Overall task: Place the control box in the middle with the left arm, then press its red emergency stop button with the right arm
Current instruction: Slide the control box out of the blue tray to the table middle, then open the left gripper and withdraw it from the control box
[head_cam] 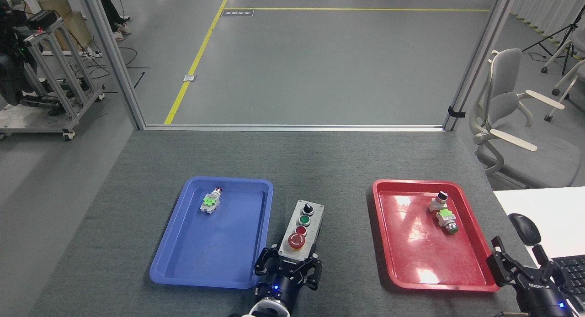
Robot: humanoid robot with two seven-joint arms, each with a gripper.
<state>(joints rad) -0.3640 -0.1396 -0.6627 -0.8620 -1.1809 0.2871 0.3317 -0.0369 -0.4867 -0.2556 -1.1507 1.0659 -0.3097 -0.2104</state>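
Blue tray (192,262) holding one switch part (210,201), left gripper (288,263) clamped on control box (302,227) near its red emergency stop button (297,240), over the middle (338,171) surface, red tray (411,266) with two switch parts (442,211), right gripper (521,262) spread wide.

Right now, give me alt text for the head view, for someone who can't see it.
The left pincer grips the near end of the control box, which is held over the grey mat between a blue tray and a red tray, each holding small switch parts. The right pincer waits open at the lower right, beside the red tray.
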